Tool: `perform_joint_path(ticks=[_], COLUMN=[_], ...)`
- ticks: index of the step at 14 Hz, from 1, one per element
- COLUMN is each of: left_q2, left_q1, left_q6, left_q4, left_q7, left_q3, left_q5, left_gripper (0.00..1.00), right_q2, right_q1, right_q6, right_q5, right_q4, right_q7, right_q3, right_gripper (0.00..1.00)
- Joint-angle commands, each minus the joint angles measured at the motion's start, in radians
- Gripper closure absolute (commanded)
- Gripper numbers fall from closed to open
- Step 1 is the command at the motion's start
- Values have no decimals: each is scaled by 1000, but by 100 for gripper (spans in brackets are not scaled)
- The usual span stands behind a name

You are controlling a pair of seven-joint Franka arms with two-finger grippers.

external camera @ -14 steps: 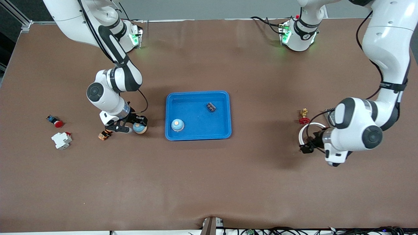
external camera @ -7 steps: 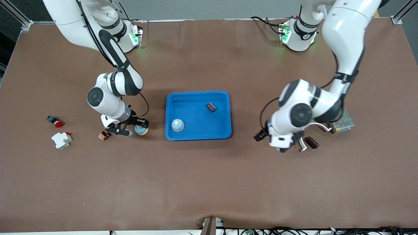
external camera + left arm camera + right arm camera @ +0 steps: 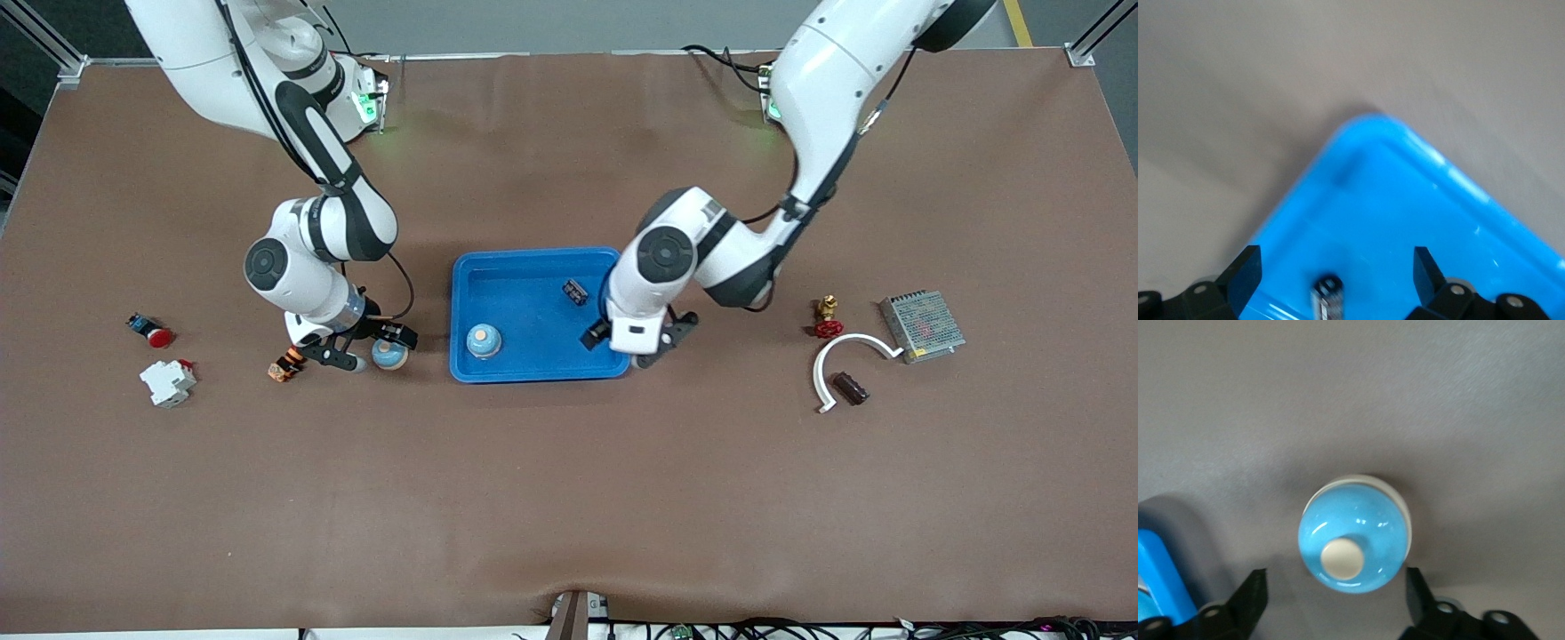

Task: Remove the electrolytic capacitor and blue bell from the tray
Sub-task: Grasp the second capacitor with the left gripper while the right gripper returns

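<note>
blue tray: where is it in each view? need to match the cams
Front view: blue tray at table centre, left claw over its edge.
Left wrist view: tray corner fills the lower part.
Right wrist view: only a sliver at the frame edge.
Shared landmark: the tray itself; a loose bell sits beside it.

Big brown mat (image 3: 551, 498) covering the whole table, a bit wrinkled along the nearest edge. Grey wall strip (image 3: 551, 22) up top. Metal frame rails at both top corners (image 3: 40, 40). Yellow floor tape (image 3: 1016, 20) near one corner. Cables (image 3: 800, 629) bunched along the nearest edge. Even, soft light overhead.
</note>
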Motion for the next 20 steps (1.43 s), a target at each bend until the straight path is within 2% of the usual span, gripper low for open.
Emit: perform_joint_path(ticks=[1,4,5,8,10,12,13,16,20], left_q2=[25,40,54,80,86,95,100,102,50], left_q1=[-63,-100,-112,-138,-141,-141,-141,-140,-109], left_q6=[52,55,55,55,55,55,55,55,41], left_q4=[-1,-29,-28,-29,-29,-26,-26,-20,12], left_q7=[-58,-91,-94,-98,-109,-109,-109,-106,-102], left_q3=[15,18,20,22,22,22,22,22,23], left_q5=[0,6,12,15,15,15,15,15,17], left_gripper=[0,0,3,20,26,40,50,100,100], right_q2=[10,-4,-14,-27,-28,-30,-36,-47,-50], right_q1=[5,3,9,60,121,137,135,134,128], right_q6=[-15,-83,-92,-86,-78,-78,-83,-127,-369], right_q5=[21,18,19,19,18,15,15,15,-5], right_q4=[19,16,7,-12,-10,-6,-3,19,140], right_q7=[7,13,19,189,303,329,328,332,352], right_q3=[-3,-3,-3,-5,-8,-8,-6,-8,-54], right_gripper=[0,0,0,0,0,0,0,0,0])
